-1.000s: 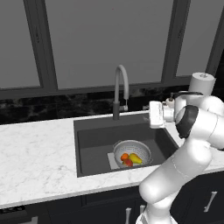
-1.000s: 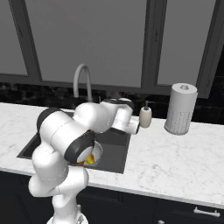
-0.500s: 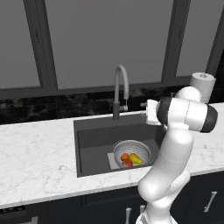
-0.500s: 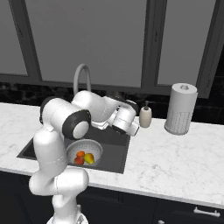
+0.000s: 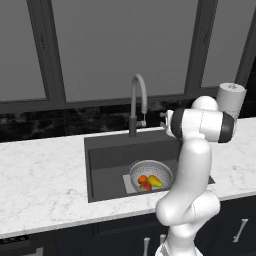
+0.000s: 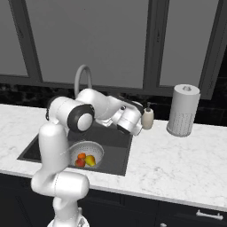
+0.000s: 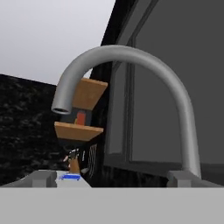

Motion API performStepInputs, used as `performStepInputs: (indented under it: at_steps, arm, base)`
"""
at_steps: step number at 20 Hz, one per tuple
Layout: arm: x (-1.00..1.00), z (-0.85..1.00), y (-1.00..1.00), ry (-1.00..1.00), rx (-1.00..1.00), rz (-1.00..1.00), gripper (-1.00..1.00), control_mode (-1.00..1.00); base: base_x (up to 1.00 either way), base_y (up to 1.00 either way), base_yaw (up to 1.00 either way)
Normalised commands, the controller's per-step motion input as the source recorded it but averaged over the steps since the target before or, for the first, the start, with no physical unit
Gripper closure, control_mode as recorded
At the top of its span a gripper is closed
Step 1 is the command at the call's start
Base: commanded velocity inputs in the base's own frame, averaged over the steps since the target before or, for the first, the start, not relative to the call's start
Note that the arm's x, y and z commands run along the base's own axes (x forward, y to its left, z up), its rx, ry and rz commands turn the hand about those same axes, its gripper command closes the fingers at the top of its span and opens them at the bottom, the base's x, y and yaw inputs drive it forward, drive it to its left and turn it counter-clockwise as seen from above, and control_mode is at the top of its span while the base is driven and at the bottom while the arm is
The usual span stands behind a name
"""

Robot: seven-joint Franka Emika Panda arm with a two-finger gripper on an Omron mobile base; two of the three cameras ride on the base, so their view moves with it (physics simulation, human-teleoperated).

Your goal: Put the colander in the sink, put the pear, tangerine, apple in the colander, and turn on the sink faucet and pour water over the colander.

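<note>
The colander (image 5: 151, 174) (image 6: 86, 153) stands in the sink (image 5: 106, 167) (image 6: 116, 142), right of its middle. In it lie the orange tangerine (image 5: 142, 178) (image 6: 81, 156), the red apple (image 5: 147, 186) (image 6: 80, 162) and the yellow pear (image 5: 155, 181) (image 6: 91, 160). The sink faucet (image 5: 137, 102) (image 6: 82, 76) (image 7: 131, 59) arches over the basin's back edge; no water shows at its spout. My gripper (image 5: 164, 120) (image 7: 113, 179) hangs open and empty just right of the faucet, at spout height, facing its arch from the side.
A soap dispenser (image 6: 147, 118) and a paper towel roll (image 6: 182, 111) (image 5: 231, 99) stand on the white marble counter (image 5: 40, 170) right of the sink. Dark windows and a black backsplash run behind. My own arm rises over the sink's right front corner.
The arm has swung upright and the hand has moved a little left toward the faucet. The jaws stayed open. Colander and fruit have not moved.
</note>
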Motion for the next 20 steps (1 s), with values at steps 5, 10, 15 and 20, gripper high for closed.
performStepInputs:
  at_steps: [5,10,15,20]
  arm:
    - [0.11,0.02,0.04,0.01,0.00,-0.02,-1.00,-1.00]
    - [0.09,0.02,0.07,0.00,-0.04,-0.08,-1.00,-1.00]
    - [0.00,0.02,0.17,0.00,-0.16,-0.17,-1.00,-1.00]
    - [0.03,0.05,0.12,0.03,-0.13,-0.16,-1.00,-1.00]
  base:
    - [0.00,0.00,0.00]
    - [0.00,0.00,0.00]
    - [0.00,0.00,0.00]
    - [0.00,0.00,0.00]
